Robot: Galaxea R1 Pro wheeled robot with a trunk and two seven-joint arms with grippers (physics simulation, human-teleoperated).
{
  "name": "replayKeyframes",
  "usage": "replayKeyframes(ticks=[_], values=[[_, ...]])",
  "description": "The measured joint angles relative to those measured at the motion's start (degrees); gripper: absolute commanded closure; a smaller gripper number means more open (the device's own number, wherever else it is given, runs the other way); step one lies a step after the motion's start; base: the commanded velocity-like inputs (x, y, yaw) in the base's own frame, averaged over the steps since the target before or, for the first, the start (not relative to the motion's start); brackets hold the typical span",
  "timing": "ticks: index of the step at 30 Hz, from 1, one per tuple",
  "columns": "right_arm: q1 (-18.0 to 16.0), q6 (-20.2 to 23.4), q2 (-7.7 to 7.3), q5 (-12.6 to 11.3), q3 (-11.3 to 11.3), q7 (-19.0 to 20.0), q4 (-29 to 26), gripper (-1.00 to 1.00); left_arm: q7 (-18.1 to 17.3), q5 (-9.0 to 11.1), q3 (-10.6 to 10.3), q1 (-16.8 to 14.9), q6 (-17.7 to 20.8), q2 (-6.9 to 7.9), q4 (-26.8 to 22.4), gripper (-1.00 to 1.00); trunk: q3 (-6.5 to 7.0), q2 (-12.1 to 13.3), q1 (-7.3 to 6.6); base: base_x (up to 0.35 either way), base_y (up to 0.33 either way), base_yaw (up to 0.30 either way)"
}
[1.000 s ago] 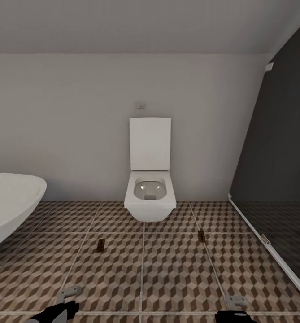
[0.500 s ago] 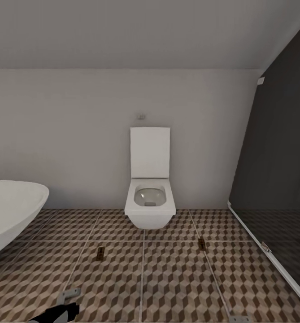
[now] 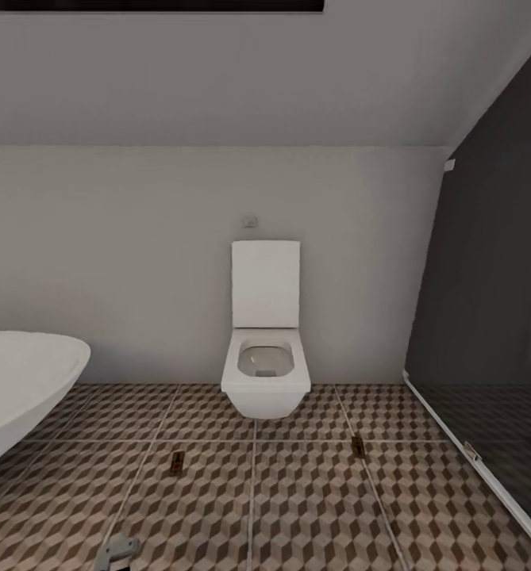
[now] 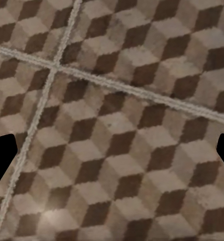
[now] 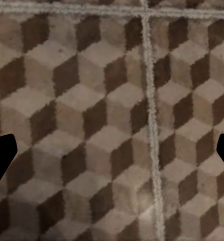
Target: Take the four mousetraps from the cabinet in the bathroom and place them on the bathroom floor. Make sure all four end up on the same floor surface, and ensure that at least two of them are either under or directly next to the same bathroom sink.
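Observation:
Two mousetraps lie flat on the bathroom floor in front of the toilet, one mousetrap to its left and one mousetrap to its right. In the left wrist view, my left gripper hangs open over bare patterned tile, its dark fingertips at the edges. My right gripper is open too, above a grout line, with nothing between its fingers. The cabinet and the bathroom sink are out of view.
A white wall-hung toilet with its lid up stands at the back wall. The white bathtub juts in at the left. A dark glass shower screen closes off the right. A small grey piece shows at the bottom edge.
The head camera has tilted up and drawn back, so the toilet and traps sit lower and smaller. The dark gripper parts have slid off the bottom edge. The traps have not moved.

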Motion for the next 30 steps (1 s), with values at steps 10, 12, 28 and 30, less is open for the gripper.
replayKeyframes(ticks=[10,12,28,30], values=[[3.41,-0.55,0.15,-0.09,-0.06,0.07,-0.02,-1.0,0.0,-0.04,-0.01,4.07,-0.28,-1.34,0.0,-1.0,2.14,0.91,-0.64,0.0,0.0,0.0],[4.01,-0.58,0.17,-0.16,-0.07,0.09,-0.02,-1.0,0.0,-0.06,0.02,5.03,-0.39,-1.58,0.0,-1.0,2.49,1.71,-1.08,0.0,0.0,0.0],[9.0,-3.44,0.23,-0.66,-0.16,1.84,-0.01,-1.0,-0.06,-0.15,0.01,9.6,-0.62,-2.11,0.0,-1.0,5.37,8.13,-4.6,0.0,0.0,0.0],[9.61,-4.03,0.25,-0.67,-0.17,1.89,0.0,-1.0,-0.1,-0.17,0.01,10.03,-0.62,-2.11,0.0,-1.0,5.73,8.93,-5.03,0.0,0.0,0.0]])
